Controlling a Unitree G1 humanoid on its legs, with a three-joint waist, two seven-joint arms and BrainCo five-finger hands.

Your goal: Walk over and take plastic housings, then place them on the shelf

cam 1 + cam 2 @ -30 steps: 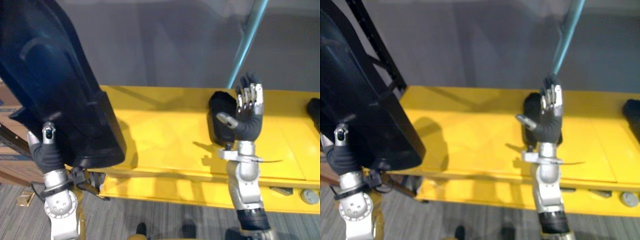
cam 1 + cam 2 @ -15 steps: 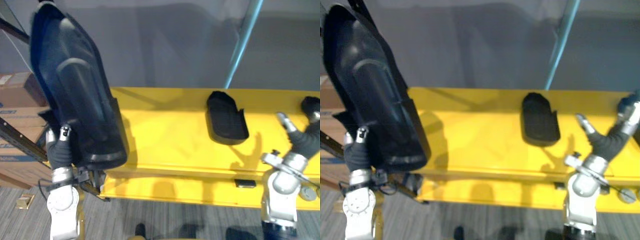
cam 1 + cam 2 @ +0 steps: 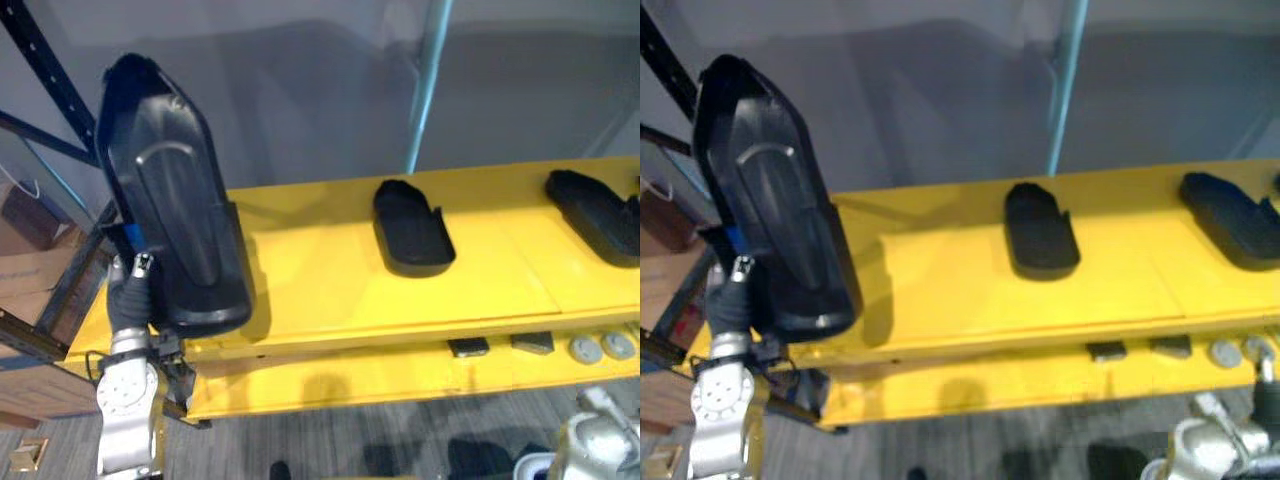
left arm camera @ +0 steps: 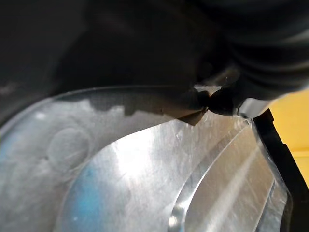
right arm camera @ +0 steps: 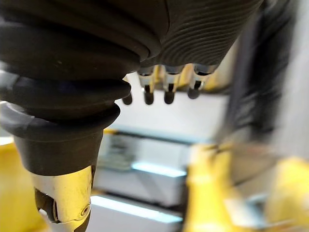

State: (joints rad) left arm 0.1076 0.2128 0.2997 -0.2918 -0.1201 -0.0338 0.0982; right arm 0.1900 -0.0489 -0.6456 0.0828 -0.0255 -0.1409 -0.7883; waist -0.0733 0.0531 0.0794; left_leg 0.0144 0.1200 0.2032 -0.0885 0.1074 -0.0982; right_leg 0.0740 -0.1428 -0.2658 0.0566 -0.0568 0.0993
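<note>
The robot stands facing a long yellow metal shelf (image 3: 320,285). At nine o'clock, the left hand (image 3: 128,295) holds a large black plastic housing (image 3: 175,230) upright, with its lower end just above the shelf's front left corner. The hand is clasped on the housing's edge. The left wrist view looks into the housing's shiny, silvery inner face.

A smaller black plastic housing (image 3: 410,230) lies flat near the middle of the shelf, towards one o'clock. A third black housing (image 3: 600,212) lies at three o'clock, well apart from it. A teal pole (image 3: 425,90) rises behind the shelf at twelve o'clock.

The right hand (image 5: 167,94) hangs low at five o'clock, its fingers relaxed side by side and holding nothing.

The step in hand appears to be the placing. The next move likely calls for tipping the large housing down flat onto the bare yellow stretch between nine o'clock and the centre, clear of the smaller housing, then letting go.
</note>
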